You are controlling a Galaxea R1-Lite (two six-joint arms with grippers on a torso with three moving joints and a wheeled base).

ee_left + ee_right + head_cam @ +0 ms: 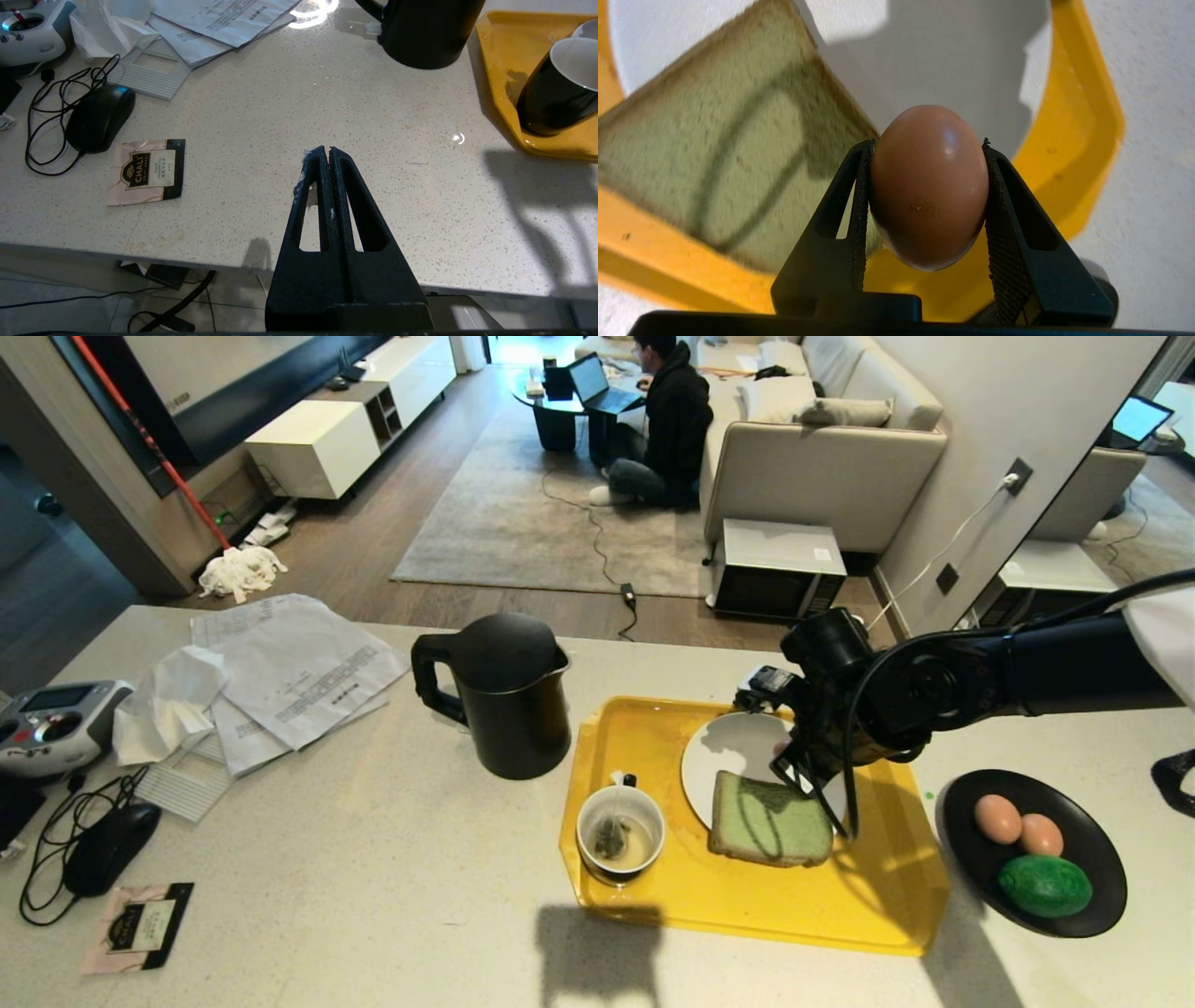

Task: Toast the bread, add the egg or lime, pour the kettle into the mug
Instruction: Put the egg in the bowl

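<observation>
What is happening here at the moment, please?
The right end effector holds one egg between its fingers, above the white plate on the yellow tray. The bread lies partly on that plate. The mug, with a tea bag inside, stands on the tray beside the kettle. Two more eggs and the lime lie in a black dish. The left end effector is shut and idle over the counter.
</observation>
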